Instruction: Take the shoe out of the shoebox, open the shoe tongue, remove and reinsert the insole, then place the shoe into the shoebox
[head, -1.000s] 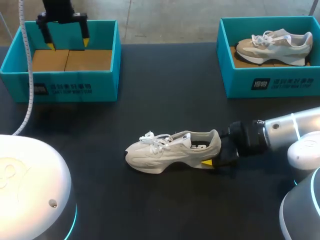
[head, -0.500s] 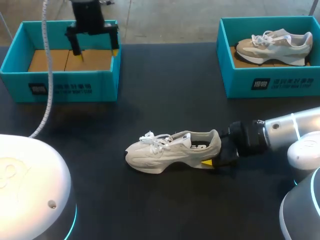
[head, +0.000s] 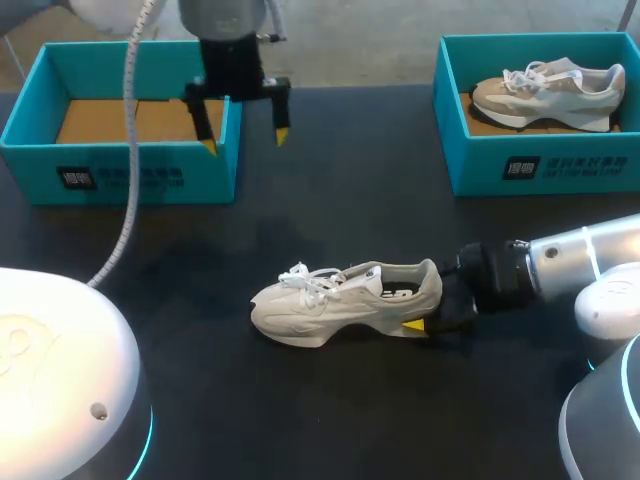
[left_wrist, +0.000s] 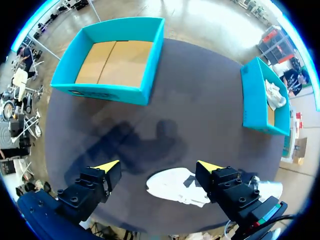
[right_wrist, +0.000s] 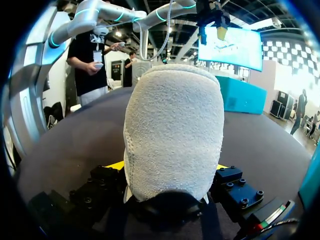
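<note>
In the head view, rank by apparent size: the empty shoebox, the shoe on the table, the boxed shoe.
1. empty shoebox
2. shoe on the table
3. boxed shoe, but it lies farther away, so this rank is unsure

Claw (left_wrist: 158, 166) spread above table (left_wrist: 200, 100), shoe (left_wrist: 172, 186) beneath, empty shoebox (left_wrist: 112, 62) ahead

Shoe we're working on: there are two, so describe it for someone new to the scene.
On the dark table, look in the open middle, nearer the robot than the blue boxes. The pale shoe stands there on its sole, heel held by the right gripper; its twin sits inside the right-hand box.
</note>
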